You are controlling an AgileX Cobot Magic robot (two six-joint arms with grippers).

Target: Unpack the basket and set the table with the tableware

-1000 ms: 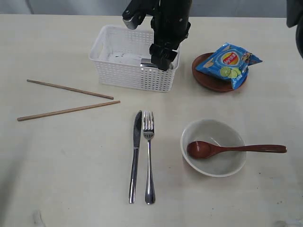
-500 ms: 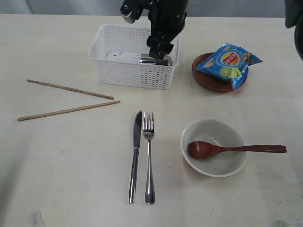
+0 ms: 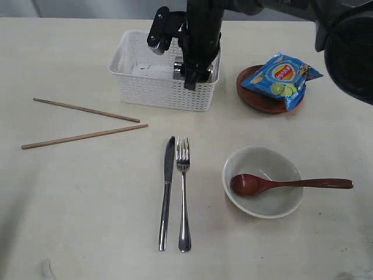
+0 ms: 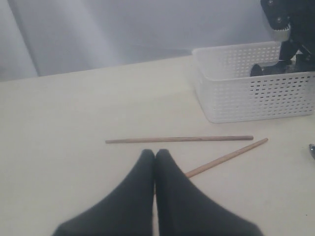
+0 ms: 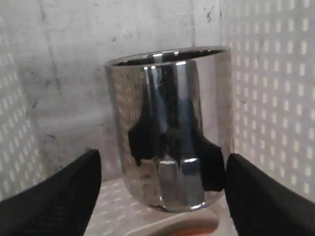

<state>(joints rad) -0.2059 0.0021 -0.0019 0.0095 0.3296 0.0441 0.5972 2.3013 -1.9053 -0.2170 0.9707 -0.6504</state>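
Observation:
The white basket (image 3: 151, 93) stands at the back of the table (image 3: 87, 198). My right gripper (image 3: 191, 74) reaches down inside it. In the right wrist view this gripper (image 5: 162, 160) is open, one finger on each side of the small steel cup (image 5: 167, 128), which lies on its side on the basket floor by a lattice wall (image 5: 275, 73). My left gripper (image 4: 155, 153) is shut and empty, well above the table, facing the two chopsticks (image 4: 179, 139). Knife (image 3: 166, 192) and fork (image 3: 183, 192) lie side by side at the front. The spoon (image 3: 291, 183) rests in the bowl (image 3: 290, 205).
A blue chips bag (image 3: 281, 76) lies on the red-brown plate (image 3: 250, 96) right of the basket. The chopsticks (image 3: 86, 110) lie spread apart on the left. The right arm's dark bulk hangs over the back right of the exterior view.
The right arm has shifted back over the basket and its gripper has sunk inside, round the cup. The left gripper and the tableware on the table have not moved.

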